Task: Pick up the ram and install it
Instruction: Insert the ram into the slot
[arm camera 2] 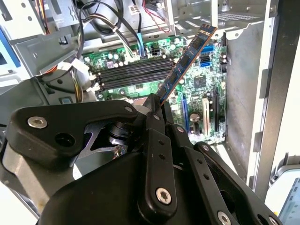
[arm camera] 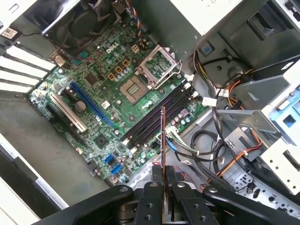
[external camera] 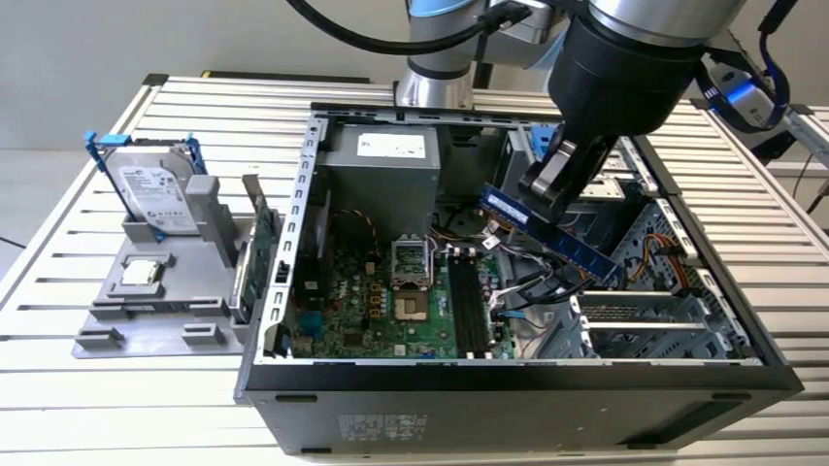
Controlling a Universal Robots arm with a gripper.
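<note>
Gripper [external camera: 541, 197], black, two-fingered, on the silver-and-black arm: fingers pinched tight on the middle of the ram [external camera: 554, 240], a long, thin, blue-faced memory stick with small chips. Nothing else is in its grasp.

Ram held in the air inside the open black tower case [external camera: 518, 393], which lies on its side on the worktop [external camera: 78, 408] of silver slatted metal. It is clear of the board below.

Long axis, exterior view: slanted. One free end is high and toward the exterior view's left; the other free end is lower and toward the exterior view's right, over the loose cables [external camera: 531, 291] beside the green motherboard [external camera: 388, 311].

Second wrist view: the ram [arm camera 2: 185, 63] shows its chip face and runs straight out from the gripper [arm camera 2: 155, 107], one free end farthest away. It crosses at an angle over the bank of long black memory slots [arm camera 2: 136, 75].

First wrist view: the ram [arm camera: 162, 140] is edge-on, a thin line rising from between the gripper [arm camera: 162, 185] fingers. One free end lies over the slots [arm camera: 154, 117], not parallel to them. The square metal processor socket [arm camera: 161, 65] lies beyond the slots.

Outside the case, at the exterior view's left: a grey plastic holder tray [external camera: 143, 311] carrying an upright silver hard drive with blue brackets [external camera: 155, 189]. A green circuit card [external camera: 263, 233] stands between the tray and the case wall.
</note>
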